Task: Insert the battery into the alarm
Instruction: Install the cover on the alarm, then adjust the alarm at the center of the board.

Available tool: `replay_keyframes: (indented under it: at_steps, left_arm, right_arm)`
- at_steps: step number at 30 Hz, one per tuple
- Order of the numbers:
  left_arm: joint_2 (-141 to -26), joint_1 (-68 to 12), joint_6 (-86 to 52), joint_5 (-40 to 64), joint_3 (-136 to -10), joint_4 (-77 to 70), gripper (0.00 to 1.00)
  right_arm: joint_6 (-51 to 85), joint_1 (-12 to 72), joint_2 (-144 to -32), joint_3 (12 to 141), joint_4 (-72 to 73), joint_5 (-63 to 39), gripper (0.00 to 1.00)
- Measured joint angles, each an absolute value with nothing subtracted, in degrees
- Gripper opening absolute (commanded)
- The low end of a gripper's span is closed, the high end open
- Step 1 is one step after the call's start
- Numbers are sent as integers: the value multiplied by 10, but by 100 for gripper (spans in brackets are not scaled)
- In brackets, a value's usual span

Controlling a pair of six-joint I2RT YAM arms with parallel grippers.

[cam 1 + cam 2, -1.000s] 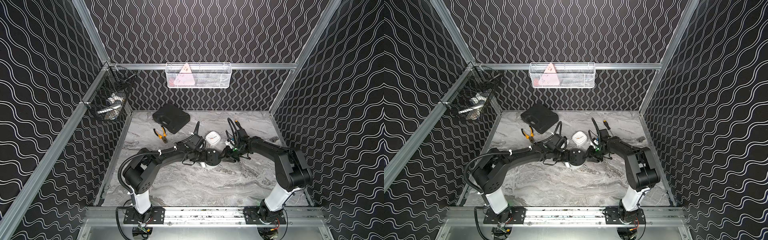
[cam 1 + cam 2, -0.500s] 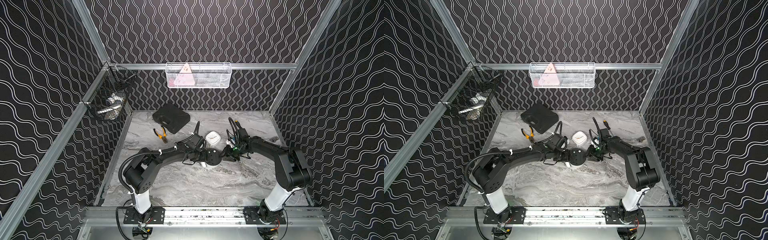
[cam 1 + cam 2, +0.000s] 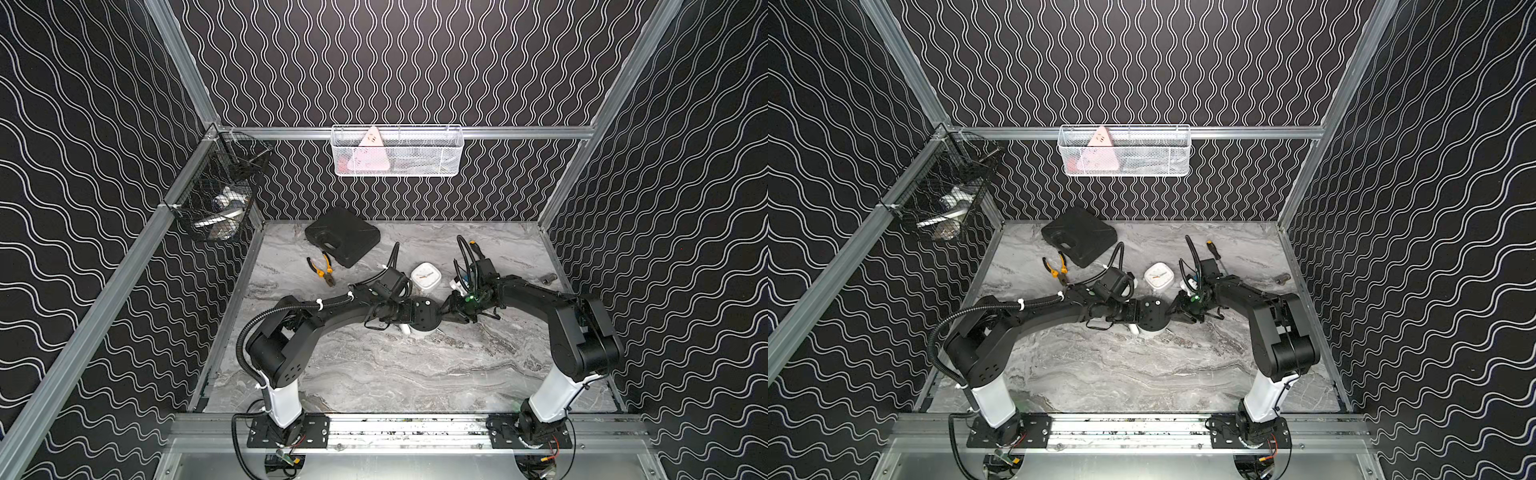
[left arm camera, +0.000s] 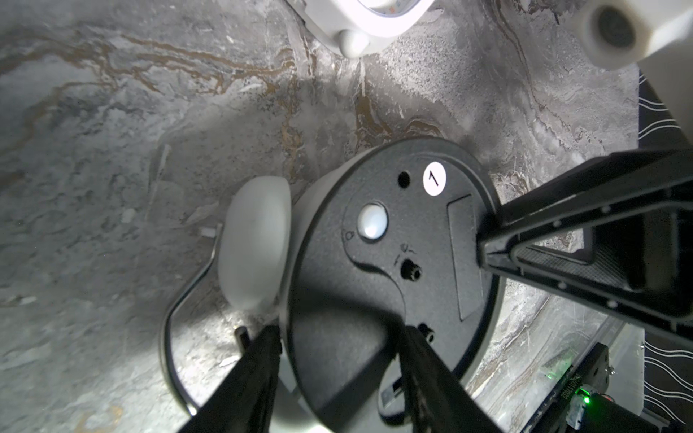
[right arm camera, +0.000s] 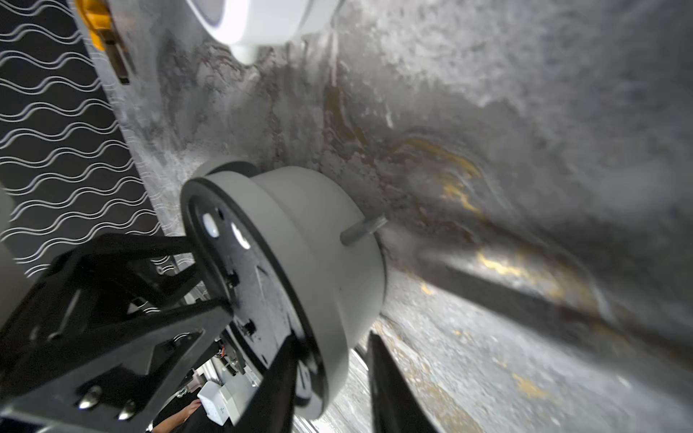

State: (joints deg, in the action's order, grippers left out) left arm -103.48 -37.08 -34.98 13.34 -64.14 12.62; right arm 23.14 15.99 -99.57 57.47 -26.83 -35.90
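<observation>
The round alarm clock [image 4: 375,262] is lying face-down on the tabletop [image 3: 374,374], the left claw [image 4: 339,331] clenching its rim while the right claw [image 5: 333,337], released, is straddling the opposite rim with one fingertip [image 4: 498,247] over the closed battery cover [image 4: 465,262], whose length runs crosswise to it.

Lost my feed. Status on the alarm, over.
Left gripper clamped on alarm rim, back up. Right gripper open, fingertip at battery cover. No battery seen. Nothing blocking.
</observation>
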Motion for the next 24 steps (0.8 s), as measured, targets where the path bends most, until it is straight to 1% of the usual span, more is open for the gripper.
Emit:
replay_keyframes:
  at_steps: [3,6,12,16,17,22,24]
  left_arm:
    - [-1033,-371,-350,133,-642,129,60]
    - [-1025,-371,-350,130,-648,147,64]
    - [-979,-363,-351,126,-654,157,71]
    - [-936,-345,-362,126,-626,137,73]
    - [-925,-336,-364,127,-613,129,71]
    - [-894,-272,-408,160,-504,46,50]
    - [-898,-252,-430,186,-465,4,45]
  right_arm:
    - [232,161,-967,575,-285,-344,50]
    - [234,157,-935,577,-284,-337,54]
    - [238,150,-903,565,-280,-330,55]
    - [244,150,-890,553,-278,-329,55]
    - [246,150,-886,550,-276,-329,55]
    - [251,150,-868,530,-253,-336,55]
    - [262,150,-867,524,-247,-338,55]
